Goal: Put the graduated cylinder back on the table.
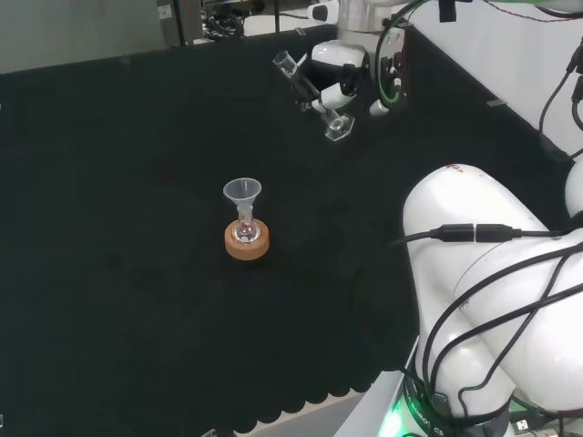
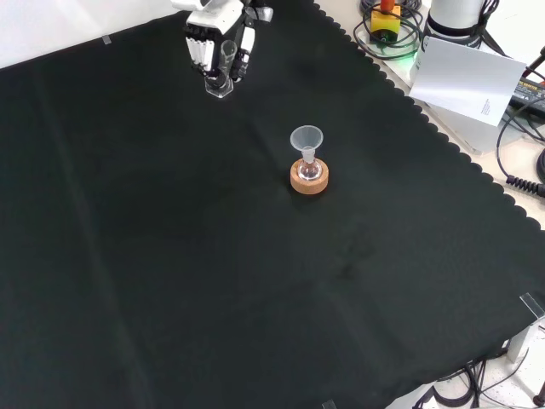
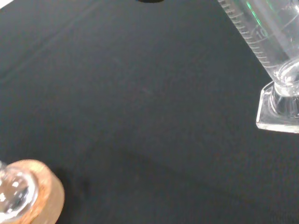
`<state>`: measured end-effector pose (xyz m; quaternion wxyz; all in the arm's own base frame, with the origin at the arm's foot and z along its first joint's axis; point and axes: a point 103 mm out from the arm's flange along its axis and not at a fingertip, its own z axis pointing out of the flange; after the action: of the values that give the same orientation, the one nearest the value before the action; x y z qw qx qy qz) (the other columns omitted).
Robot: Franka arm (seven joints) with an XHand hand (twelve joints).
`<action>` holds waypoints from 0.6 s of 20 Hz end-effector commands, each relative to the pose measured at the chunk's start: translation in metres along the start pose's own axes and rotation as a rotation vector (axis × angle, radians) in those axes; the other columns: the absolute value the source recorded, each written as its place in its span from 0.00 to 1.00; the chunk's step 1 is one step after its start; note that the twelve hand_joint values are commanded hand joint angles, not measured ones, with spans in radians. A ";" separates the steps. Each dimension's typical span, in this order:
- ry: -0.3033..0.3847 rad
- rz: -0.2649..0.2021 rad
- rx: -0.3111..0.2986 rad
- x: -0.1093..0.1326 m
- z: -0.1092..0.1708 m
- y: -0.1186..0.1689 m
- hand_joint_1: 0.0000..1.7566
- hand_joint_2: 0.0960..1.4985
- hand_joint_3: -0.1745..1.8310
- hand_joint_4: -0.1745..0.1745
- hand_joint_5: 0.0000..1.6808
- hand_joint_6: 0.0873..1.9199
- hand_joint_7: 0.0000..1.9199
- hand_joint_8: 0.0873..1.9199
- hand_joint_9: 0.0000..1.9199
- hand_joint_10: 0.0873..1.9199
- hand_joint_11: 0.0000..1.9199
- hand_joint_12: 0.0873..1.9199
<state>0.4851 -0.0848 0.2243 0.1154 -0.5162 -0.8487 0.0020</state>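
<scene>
Clear graduated cylinder (image 1: 312,95) tilted in hand (image 1: 339,84), wrist view shows foot (image 3: 276,108) seemingly off cloth (image 3: 140,93)

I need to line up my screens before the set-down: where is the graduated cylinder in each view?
Head view: graduated cylinder upper centre, tilted, in the hand.
Front view: cylinder at top, left of centre, in the hand.
Wrist view: cylinder, its base close and large.
Shared landmark: cork ring under the small flask.

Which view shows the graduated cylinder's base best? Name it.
The wrist view: the graduated cylinder is close, its base and scale marks plain. The head view shows it whole and tilted in the hand; the front view, small.
</scene>
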 end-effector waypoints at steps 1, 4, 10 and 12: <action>-0.006 0.090 -0.057 -0.002 -0.003 0.003 0.65 0.74 0.07 0.07 0.59 0.51 0.67 0.09 0.75 0.00 0.67 0.33; -0.003 0.131 -0.084 0.000 -0.001 0.006 0.65 0.74 0.07 0.07 0.59 0.51 0.67 0.09 0.75 0.00 0.67 0.33; 0.135 0.196 -0.184 0.000 0.013 0.016 0.65 0.74 0.07 0.07 0.59 0.51 0.67 0.09 0.75 0.00 0.67 0.33; 0.168 0.213 -0.220 -0.001 0.017 0.021 0.65 0.74 0.07 0.07 0.59 0.51 0.67 0.09 0.75 0.00 0.67 0.33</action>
<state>0.4965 -0.0781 0.2185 0.1060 -0.5888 -0.7986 -0.0656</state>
